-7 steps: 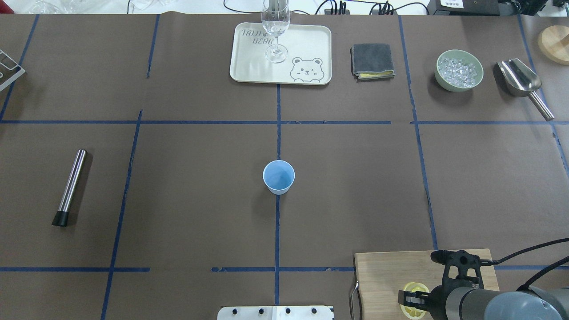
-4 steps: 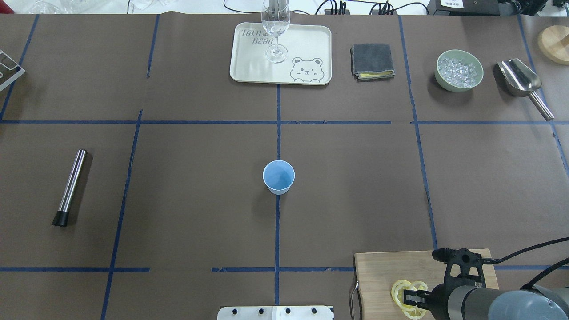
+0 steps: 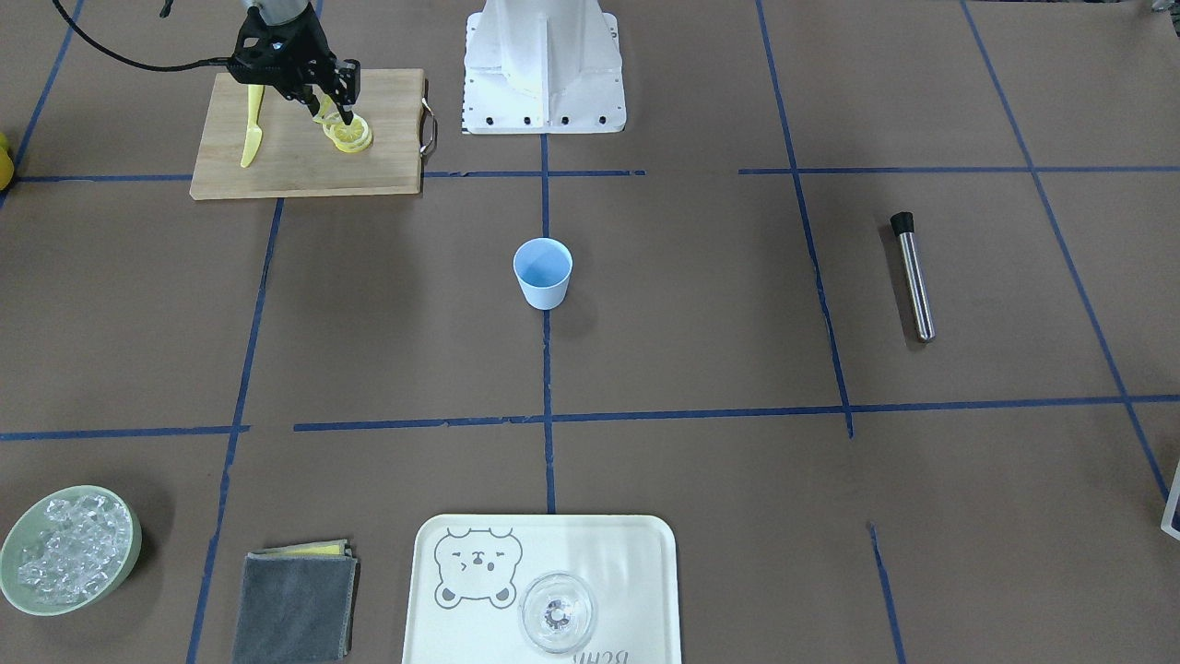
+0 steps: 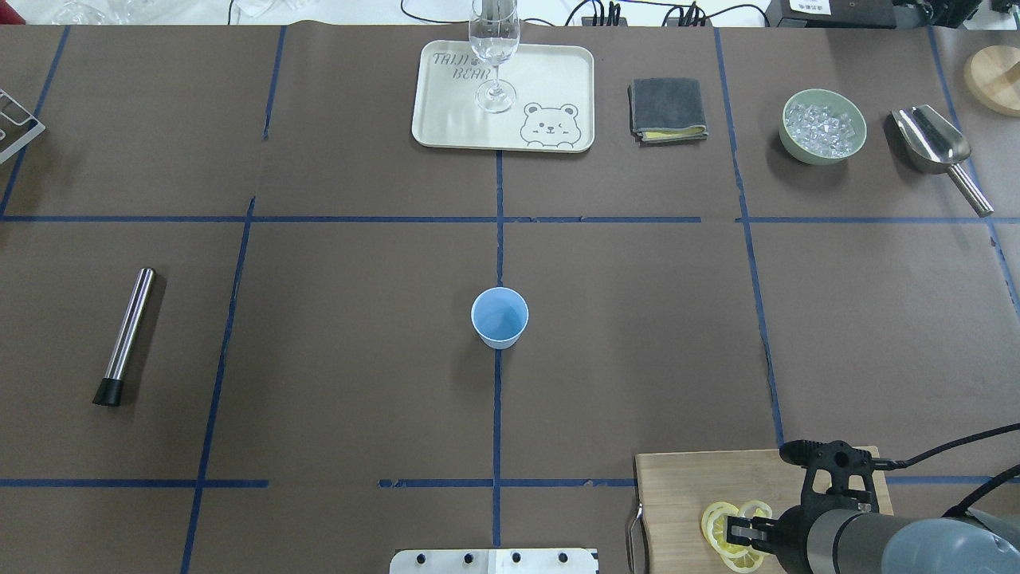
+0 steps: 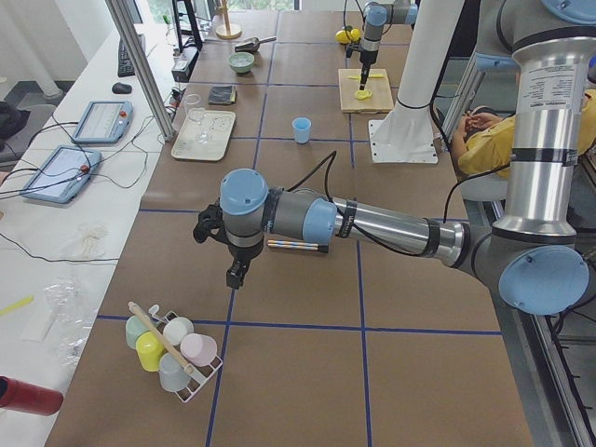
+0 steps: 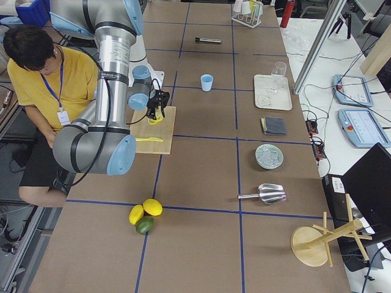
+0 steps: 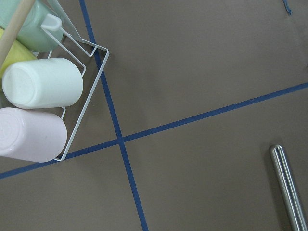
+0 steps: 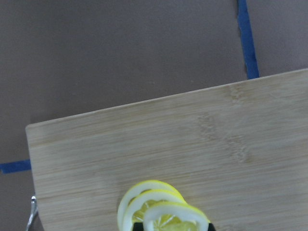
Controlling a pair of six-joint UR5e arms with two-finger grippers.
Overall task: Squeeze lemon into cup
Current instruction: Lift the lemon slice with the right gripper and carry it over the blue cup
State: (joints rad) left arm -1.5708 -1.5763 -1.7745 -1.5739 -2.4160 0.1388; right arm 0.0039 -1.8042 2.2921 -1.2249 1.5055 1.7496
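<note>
Shifted toward the robot's right since 1.0 s ago, the right gripper [image 3: 332, 109] now leaves a fan of slices [image 4: 719, 524] uncovered on the cutting board [image 4: 685, 478]. Overhead, the wrist hides the grip. The wrist camera shows the lemon [image 8: 176, 215] pinched between the jaws, and the front view shows it tilted, off the stack. A toy knife [image 3: 251, 129] shows from the front and the right. The cup [image 4: 500, 317] stands mid-table, well apart. The left gripper [image 5: 237, 276] hangs near the cup rack [image 5: 172, 358]; its opening cannot be told.
</note>
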